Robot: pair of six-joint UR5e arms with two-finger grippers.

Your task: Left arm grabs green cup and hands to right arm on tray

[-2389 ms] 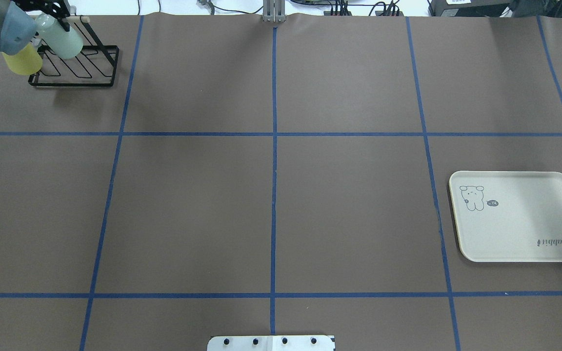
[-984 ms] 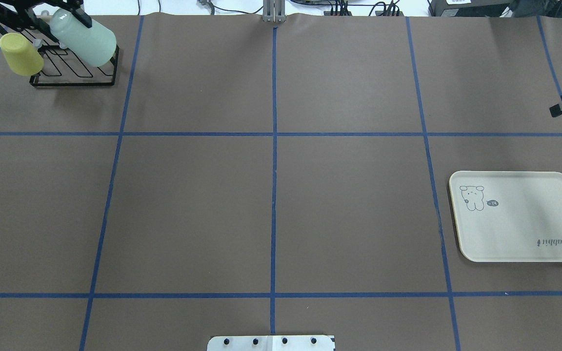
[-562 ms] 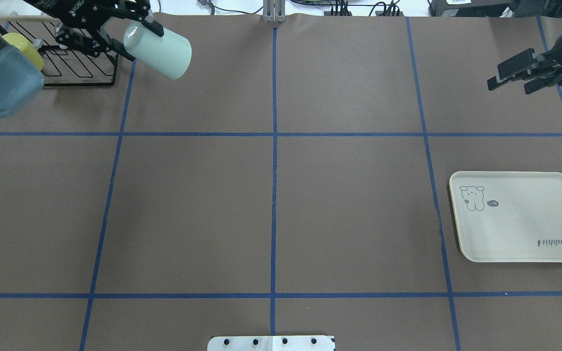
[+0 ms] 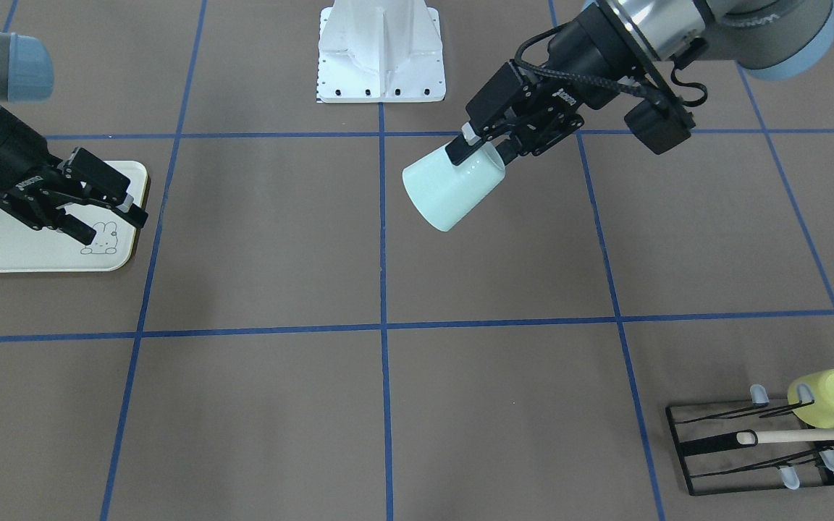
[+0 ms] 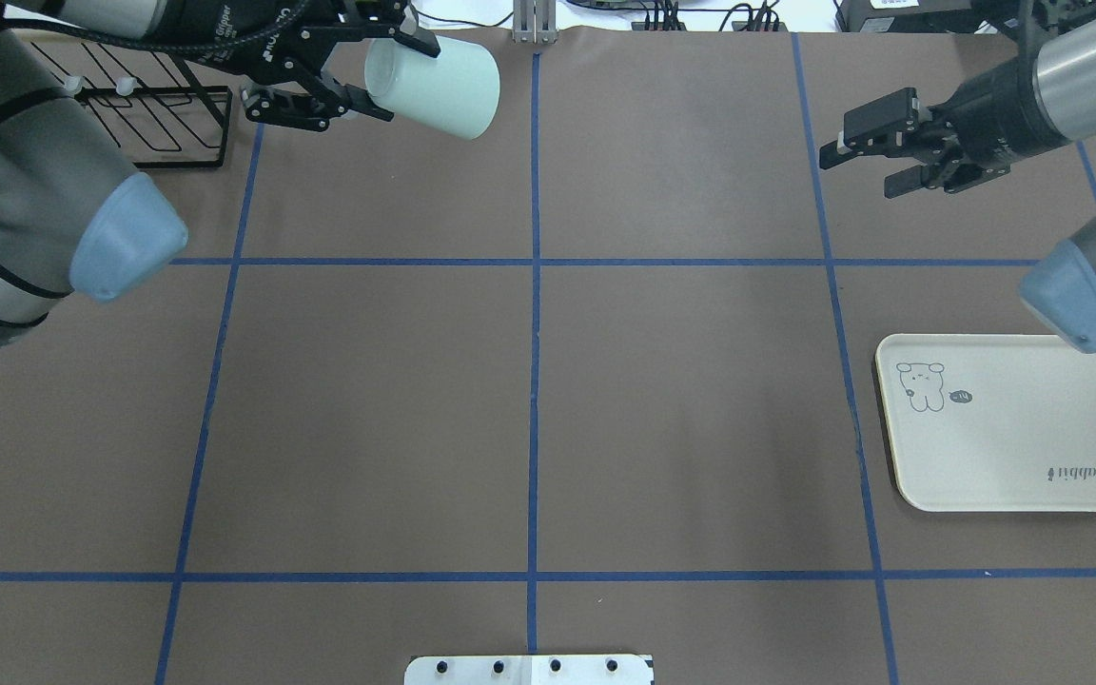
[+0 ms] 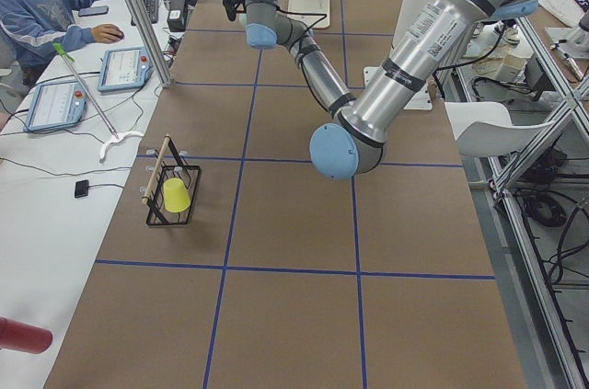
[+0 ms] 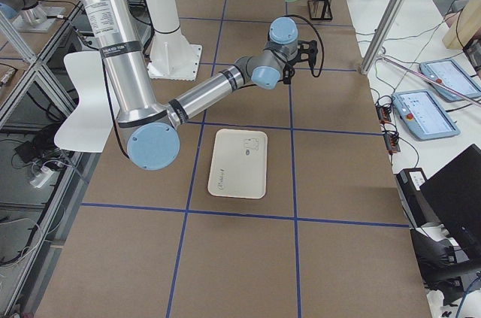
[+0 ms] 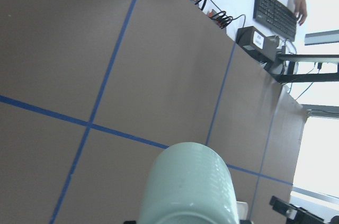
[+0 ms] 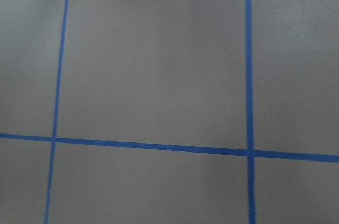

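Green cup (image 5: pixel 434 86) is clamped across its body by the left end effector (image 4: pixel 481 150). It is held off the worktop (image 5: pixel 681 381) and tipped almost onto its side, with the closed base turned toward the tray (image 5: pixel 1014 476) and well apart from it. Right end effector (image 5: pixel 860 169) is spread wide and raised near the tray, between tray and cup. Yellow-green cup (image 4: pixel 828 398) is seen on the black wire rack (image 5: pixel 167 165), far across the worktop from the tray.
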